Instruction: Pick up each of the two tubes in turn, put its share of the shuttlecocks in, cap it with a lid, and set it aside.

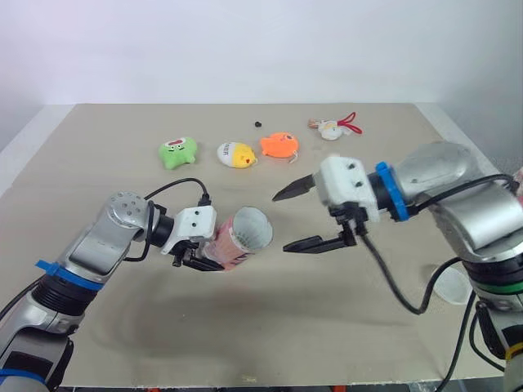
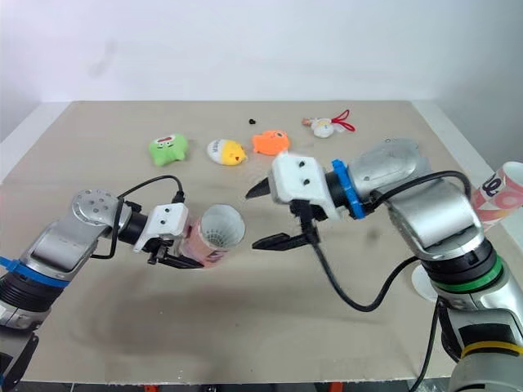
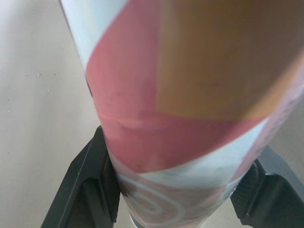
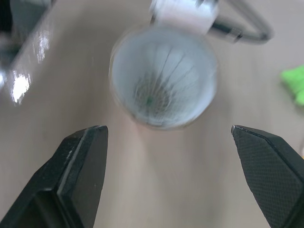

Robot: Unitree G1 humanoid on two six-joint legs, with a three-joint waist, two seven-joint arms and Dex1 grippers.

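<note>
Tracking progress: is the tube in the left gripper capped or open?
Open: the tube, held in the left gripper, has an uncovered mouth; shuttlecock feathers show inside.

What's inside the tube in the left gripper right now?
A shuttlecock sits deep in the tube held by the left gripper, skirt facing the opening, ribs meeting at a greenish centre. It would cover any others stacked behind it.
</note>
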